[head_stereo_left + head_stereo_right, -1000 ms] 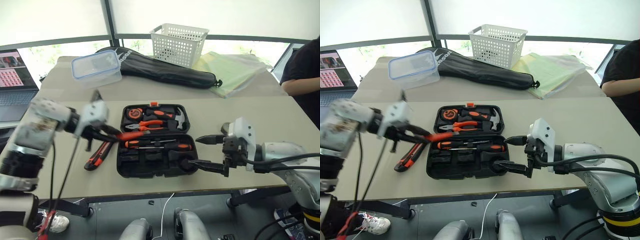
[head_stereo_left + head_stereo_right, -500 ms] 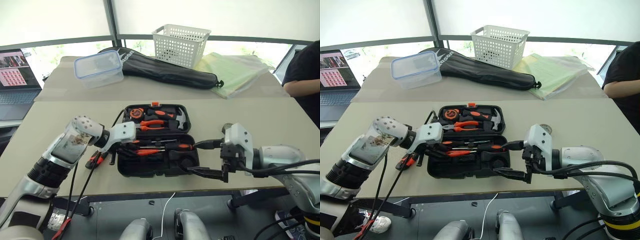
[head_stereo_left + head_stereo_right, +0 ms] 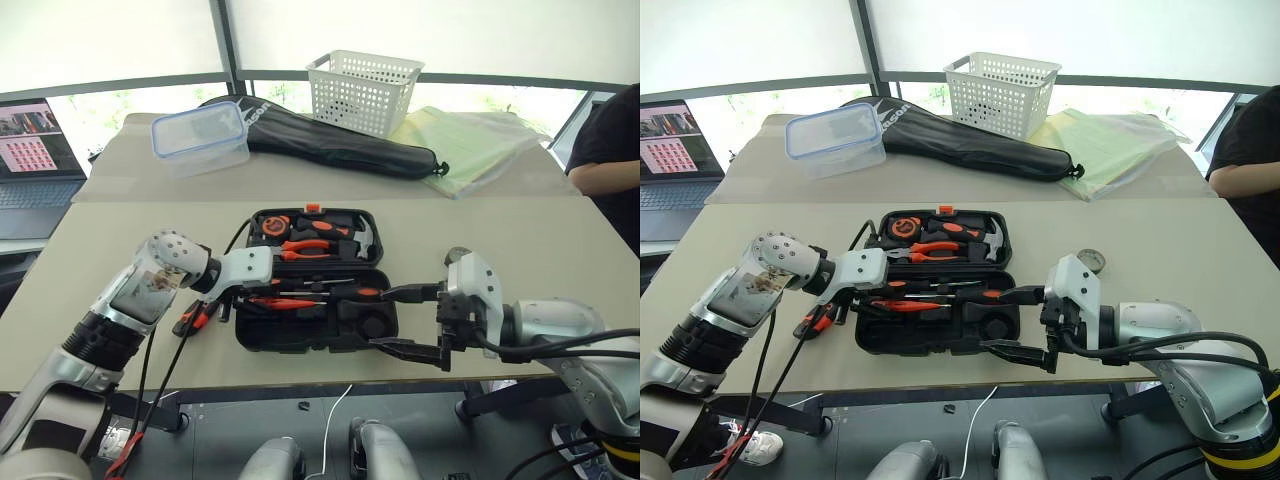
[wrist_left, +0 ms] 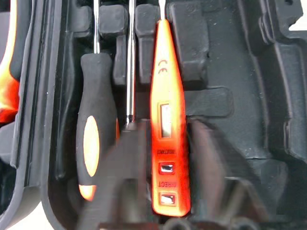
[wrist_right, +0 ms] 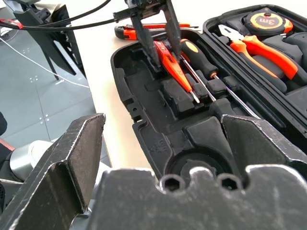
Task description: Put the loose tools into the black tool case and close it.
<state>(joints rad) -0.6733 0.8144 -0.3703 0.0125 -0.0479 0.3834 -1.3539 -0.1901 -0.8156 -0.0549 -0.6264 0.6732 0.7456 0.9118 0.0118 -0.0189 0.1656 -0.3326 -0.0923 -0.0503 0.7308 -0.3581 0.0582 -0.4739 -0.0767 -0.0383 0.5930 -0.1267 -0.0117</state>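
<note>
The black tool case (image 3: pixel 310 290) lay open on the bench (image 3: pixel 520 240) — red tester screwdriver (image 4: pixel 166 120) beside a black-and-orange screwdriver (image 4: pixel 93 120) inside. Left gripper (image 5: pixel 153 40) jaws straddled the tester, loosened; right gripper (image 3: pixel 400 320) jaws stood wide.

Daylight pours in from the windows (image 3: pixel 420 35) behind the table (image 3: pixel 500 240), which are washed out to near white. The tabletop is evenly lit, with soft, weak shadows close under the things on it. The head views are sharp at the middle, and the window frames bow slightly toward the edges. In the left wrist view the fingers (image 4: pixel 120 172) are a dark out-of-focus smear, while the red tester screwdriver (image 4: pixel 167 120) between them is crisp. In the right wrist view the near fingers (image 5: pixel 72 163) are fairly sharp, and pale glare marks the floor beside them.
</note>
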